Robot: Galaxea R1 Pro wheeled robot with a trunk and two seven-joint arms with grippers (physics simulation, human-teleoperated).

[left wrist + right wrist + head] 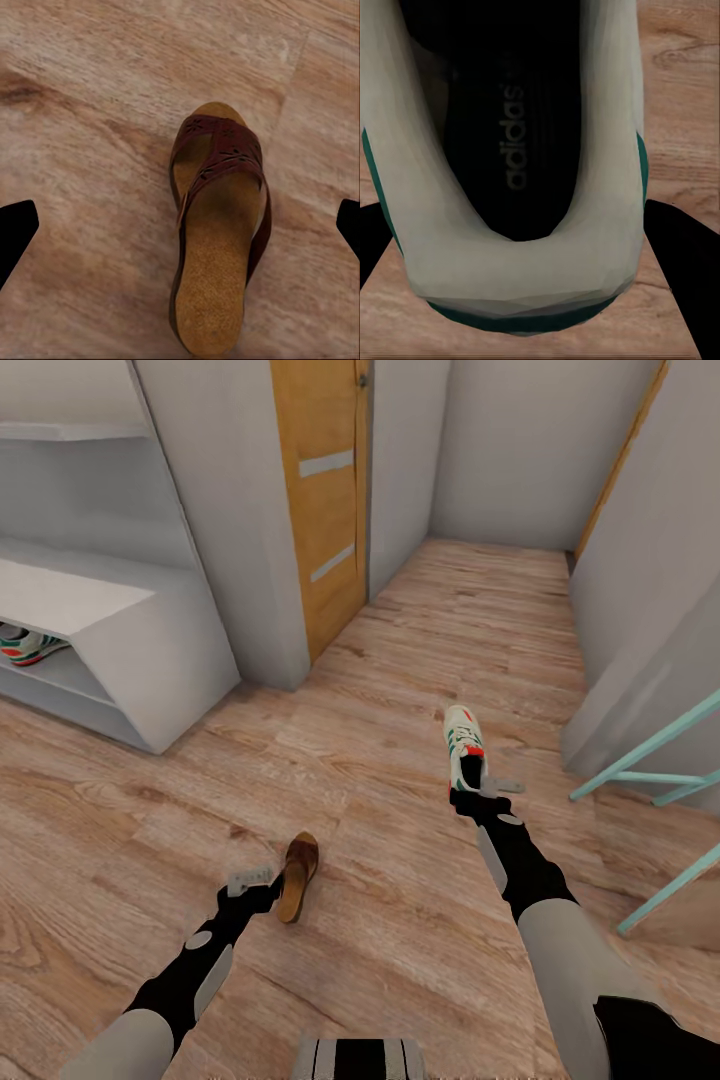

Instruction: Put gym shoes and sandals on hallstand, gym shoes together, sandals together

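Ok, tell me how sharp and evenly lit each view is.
Head view: flat, even light, soft edges, faint shadow by the sandal. Left wrist view: sandal fairly crisp, floor grain smeared. Right wrist view: sneaker very close, blocky, its inside dark.

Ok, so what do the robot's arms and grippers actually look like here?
Both arms have pale grey upper segments, then black forearms with light grey oval panels. The left gripper and right gripper have black bases with small grey brackets; in the wrist views the fingertips look plain black. No cables or markings visible.
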